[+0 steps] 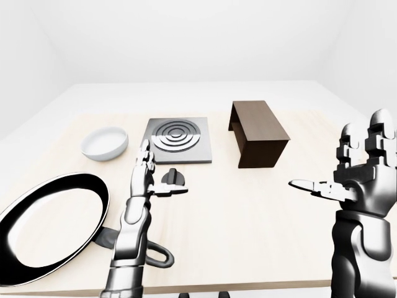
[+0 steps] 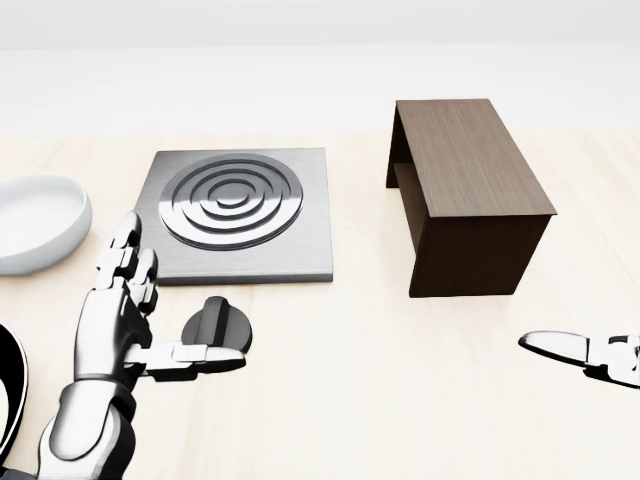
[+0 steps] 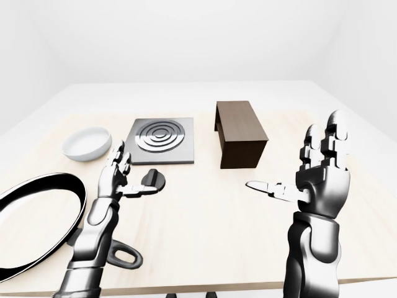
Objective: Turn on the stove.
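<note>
Knob (image 2: 215,325) sits on the desk (image 2: 370,390) at 6 o'clock of the stove (image 2: 232,214), just clear of its edge. Left hand (image 2: 130,320) at knob's 9 o'clock, fingers apart, thumb (image 2: 205,354) over its near rim; nothing gripped. Right hand (image 3: 319,171) apart too, raised, idle at 3 o'clock.

Risks: thumb rides over the knob without the fingers wrapping it, so the twist slips. Forearm drifting toward 7 o'clock could clip the pan (image 1: 49,223).
</note>
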Robot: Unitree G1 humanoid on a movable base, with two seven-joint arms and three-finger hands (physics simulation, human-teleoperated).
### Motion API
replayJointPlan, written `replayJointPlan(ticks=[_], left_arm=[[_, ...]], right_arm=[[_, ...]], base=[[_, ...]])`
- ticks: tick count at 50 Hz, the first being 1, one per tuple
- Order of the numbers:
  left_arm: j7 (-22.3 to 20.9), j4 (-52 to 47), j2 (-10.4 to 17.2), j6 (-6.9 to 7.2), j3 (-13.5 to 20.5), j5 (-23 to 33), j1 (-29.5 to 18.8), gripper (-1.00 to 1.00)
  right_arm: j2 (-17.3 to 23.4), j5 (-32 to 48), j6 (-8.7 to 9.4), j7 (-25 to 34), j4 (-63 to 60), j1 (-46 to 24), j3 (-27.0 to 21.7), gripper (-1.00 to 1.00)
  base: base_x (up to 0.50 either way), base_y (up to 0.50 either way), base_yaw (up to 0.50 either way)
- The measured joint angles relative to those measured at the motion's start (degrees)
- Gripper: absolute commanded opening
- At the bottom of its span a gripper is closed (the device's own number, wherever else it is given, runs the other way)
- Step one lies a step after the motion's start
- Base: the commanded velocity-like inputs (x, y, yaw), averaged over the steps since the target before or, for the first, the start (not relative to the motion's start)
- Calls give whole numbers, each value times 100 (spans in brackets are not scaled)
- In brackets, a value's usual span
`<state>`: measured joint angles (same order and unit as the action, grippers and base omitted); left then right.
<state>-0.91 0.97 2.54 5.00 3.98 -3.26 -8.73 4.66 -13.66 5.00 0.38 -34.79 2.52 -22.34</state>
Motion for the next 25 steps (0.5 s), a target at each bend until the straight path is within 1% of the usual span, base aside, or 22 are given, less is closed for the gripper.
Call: replayJointPlan(ticks=[7, 10, 13, 25], left_arm=[[23, 393, 35, -3, 14, -67, -355, 100], [29, 625, 48, -51, 14, -83, -488, 100], [33, 905, 56, -154, 10, -85, -602, 100], [10, 2104, 39, -761, -48, -19, -894, 100]], right_arm=[[-2, -10, 0, 10, 9, 7, 4, 100], [-4, -14, 0, 14, 8, 14, 4, 100], [-8, -11, 0, 18, 8, 19, 8, 100], [-19, 1, 0, 28, 15, 30, 25, 100]], base=[[0, 0, 0], [0, 0, 0], [0, 0, 0], [0, 0, 0]])
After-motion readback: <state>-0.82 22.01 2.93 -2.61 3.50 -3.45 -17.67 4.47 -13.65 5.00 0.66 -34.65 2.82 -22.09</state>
